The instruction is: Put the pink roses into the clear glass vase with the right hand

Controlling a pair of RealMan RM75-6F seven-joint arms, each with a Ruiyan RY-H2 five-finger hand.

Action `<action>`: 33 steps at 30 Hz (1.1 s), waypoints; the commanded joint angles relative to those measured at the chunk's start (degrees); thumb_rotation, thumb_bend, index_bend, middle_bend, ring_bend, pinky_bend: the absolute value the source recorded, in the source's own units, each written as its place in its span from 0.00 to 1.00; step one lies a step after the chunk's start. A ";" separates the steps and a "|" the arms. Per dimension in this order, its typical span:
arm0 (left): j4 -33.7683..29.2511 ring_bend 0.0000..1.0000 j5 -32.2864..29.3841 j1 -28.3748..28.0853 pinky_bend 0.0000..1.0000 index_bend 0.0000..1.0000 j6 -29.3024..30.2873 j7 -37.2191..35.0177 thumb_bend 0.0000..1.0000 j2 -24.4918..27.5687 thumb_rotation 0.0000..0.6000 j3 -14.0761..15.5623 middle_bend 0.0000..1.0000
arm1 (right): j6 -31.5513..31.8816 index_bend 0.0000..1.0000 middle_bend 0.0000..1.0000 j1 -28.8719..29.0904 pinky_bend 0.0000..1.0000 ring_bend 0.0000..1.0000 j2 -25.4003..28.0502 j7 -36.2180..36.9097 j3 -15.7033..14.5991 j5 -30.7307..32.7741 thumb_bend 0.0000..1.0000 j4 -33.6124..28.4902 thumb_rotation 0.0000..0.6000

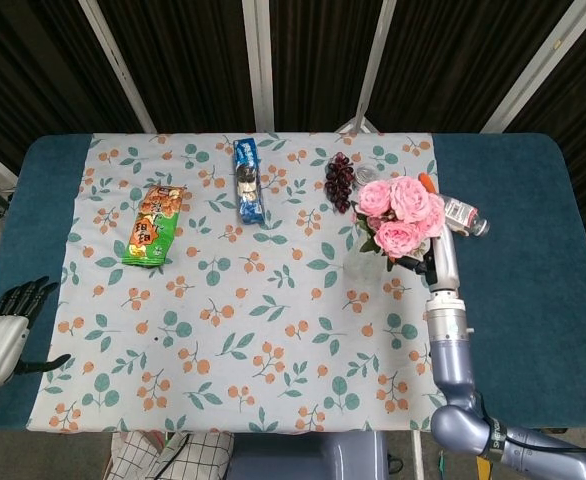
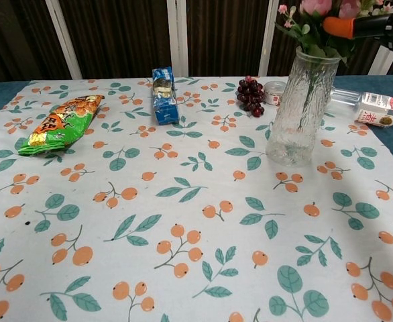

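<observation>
Lowering straight keeps the pink roses (image 1: 398, 212) centred in the clear glass vase (image 2: 296, 111) near the table's right edge; right hand (image 1: 431, 262) grips the stems.

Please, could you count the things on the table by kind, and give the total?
Snack packets: 2, a green bag and a blue packet.
Fruit: 1, a bunch of grapes.
Flowers: 1, a bunch of roses.
Vases: 1, a glass vase.
Bottles: 1, a bottle lying flat.
Small jars: 1, a jar.
Total: 7.
</observation>
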 commanded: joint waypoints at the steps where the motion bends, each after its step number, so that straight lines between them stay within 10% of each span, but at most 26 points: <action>1: 0.01 0.00 0.06 -0.01 0.00 0.00 0.00 -0.03 0.00 0.01 1.00 0.02 0.00 | -1.28 0.00 0.00 -0.65 0.00 0.00 1.86 -0.97 -1.00 0.13 0.35 -1.49 1.00; 22: -0.25 0.00 -0.19 -0.23 0.00 0.00 -0.43 0.84 0.00 -0.20 1.00 0.09 0.00 | -4.65 0.00 0.00 -7.61 0.00 0.00 17.36 -3.91 -10.12 -6.78 0.35 -9.63 1.00; 33: 0.53 0.00 0.43 0.03 0.00 0.00 0.74 2.20 0.00 -0.52 1.00 0.05 0.00 | 1.45 0.00 0.00 -15.30 0.00 0.00 24.83 -14.56 -21.92 -18.78 0.35 -2.13 1.00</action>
